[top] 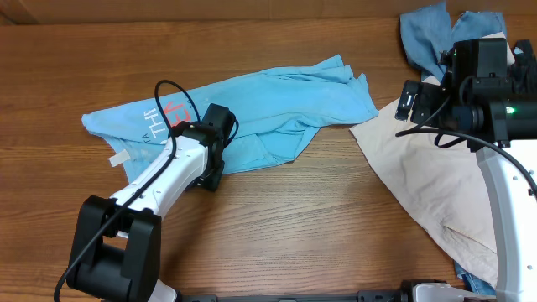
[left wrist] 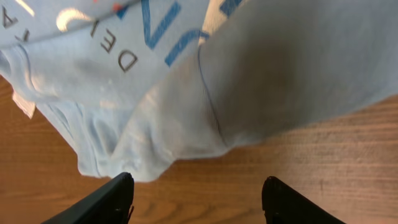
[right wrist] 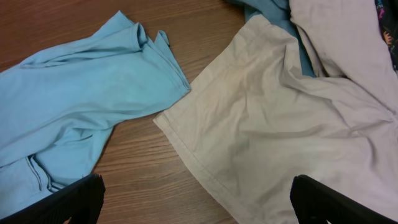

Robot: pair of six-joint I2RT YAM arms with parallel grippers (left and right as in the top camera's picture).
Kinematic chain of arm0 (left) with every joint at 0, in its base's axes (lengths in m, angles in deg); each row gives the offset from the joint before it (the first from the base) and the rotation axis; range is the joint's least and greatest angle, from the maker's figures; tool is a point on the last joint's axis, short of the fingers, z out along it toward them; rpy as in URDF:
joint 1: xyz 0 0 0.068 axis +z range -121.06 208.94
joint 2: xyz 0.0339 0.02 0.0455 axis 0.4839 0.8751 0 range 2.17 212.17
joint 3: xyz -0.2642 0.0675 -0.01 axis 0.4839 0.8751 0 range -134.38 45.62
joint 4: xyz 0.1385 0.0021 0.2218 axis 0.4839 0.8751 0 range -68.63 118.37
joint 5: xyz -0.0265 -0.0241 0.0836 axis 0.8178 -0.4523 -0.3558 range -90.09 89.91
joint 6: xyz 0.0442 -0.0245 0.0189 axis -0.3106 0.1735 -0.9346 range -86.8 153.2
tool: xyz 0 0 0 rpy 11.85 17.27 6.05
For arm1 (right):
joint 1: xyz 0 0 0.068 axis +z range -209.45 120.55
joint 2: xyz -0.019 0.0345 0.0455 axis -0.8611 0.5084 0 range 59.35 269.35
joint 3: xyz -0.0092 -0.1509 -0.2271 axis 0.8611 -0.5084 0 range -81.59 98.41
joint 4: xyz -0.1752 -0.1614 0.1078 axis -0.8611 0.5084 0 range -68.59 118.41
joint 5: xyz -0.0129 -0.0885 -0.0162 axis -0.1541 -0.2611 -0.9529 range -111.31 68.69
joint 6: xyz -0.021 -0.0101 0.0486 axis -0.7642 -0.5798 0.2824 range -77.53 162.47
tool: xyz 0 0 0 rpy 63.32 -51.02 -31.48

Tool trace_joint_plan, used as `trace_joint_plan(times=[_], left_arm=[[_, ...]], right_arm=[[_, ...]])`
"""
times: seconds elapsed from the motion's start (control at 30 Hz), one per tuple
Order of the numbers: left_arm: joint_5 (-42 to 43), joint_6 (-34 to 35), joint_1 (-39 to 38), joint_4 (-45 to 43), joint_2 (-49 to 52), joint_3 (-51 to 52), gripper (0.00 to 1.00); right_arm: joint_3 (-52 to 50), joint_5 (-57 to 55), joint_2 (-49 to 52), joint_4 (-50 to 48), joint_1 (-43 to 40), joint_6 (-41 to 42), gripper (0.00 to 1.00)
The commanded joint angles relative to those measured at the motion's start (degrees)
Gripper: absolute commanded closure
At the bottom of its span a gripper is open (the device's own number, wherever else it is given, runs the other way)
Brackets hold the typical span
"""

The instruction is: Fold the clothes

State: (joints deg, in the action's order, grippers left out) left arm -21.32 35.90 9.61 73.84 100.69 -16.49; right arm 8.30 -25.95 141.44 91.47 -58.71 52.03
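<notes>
The clothes' sky-blue T-shirt (top: 277, 105) lies crumpled across the middle-left of the table, its white and red lettering (top: 164, 113) at the left end. My left gripper (top: 211, 172) sits at the shirt's near edge. In the left wrist view the left gripper (left wrist: 198, 193) is open, bare wood between its fingers and the shirt's hem (left wrist: 149, 155) just ahead of the left fingertip. My right gripper (top: 409, 101) hovers at the right and stands wide open (right wrist: 198, 193) over the edge of a beige garment (right wrist: 280, 124), holding nothing.
The beige garment (top: 436, 176) spreads over the right side of the wooden table (top: 294, 226). A dusty-blue garment (top: 424, 33) is bunched at the back right. A white label (top: 117, 158) sticks out of the T-shirt's left end.
</notes>
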Motion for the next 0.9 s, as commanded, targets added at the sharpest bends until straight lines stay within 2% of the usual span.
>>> trace_joint_plan(times=[0.0, 0.43, 0.6, 0.87], left_arm=[[0.3, -4.0, -0.2, -1.6, 0.4, -0.6, 0.30], [-1.6, -4.5, -0.2, -2.1, 5.3, -0.6, 0.32], [-3.4, -4.5, -0.2, -4.1, 5.3, -0.6, 0.36], [-3.3, -4.5, -0.2, -7.4, 5.3, -0.6, 0.51]], right_arm=[[0.2, 0.3, -0.3, -0.3, -0.2, -0.2, 0.00], [0.2, 0.3, -0.3, -0.3, -0.2, -0.2, 0.00], [0.2, 0.3, -0.3, -0.3, -0.2, -0.2, 0.00], [0.2, 0.3, -0.3, -0.3, -0.2, -0.2, 0.00]])
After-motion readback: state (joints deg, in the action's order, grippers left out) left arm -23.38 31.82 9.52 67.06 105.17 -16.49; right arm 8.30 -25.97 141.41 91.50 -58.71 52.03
